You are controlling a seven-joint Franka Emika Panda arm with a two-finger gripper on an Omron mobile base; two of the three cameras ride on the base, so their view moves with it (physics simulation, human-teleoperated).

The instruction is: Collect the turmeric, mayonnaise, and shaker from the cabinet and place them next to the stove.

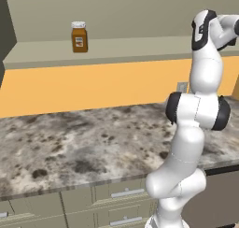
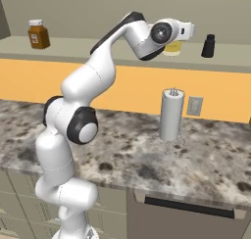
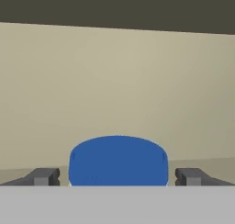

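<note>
Straddling the mayonnaise (image 3: 118, 159) lid, gripper (image 3: 118, 176) spread wide, gaps both sides

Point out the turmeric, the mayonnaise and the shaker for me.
turmeric (image 1: 80, 39): left base view, on the jar's orange-brown label.
mayonnaise (image 3: 118, 159): hand view, on its blue lid, between the open fingertips.
shaker (image 2: 209, 46): right base view, on its black body.

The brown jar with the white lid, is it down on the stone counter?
No, the turmeric stands up on the cabinet shelf, well above the speckled counter.
</note>
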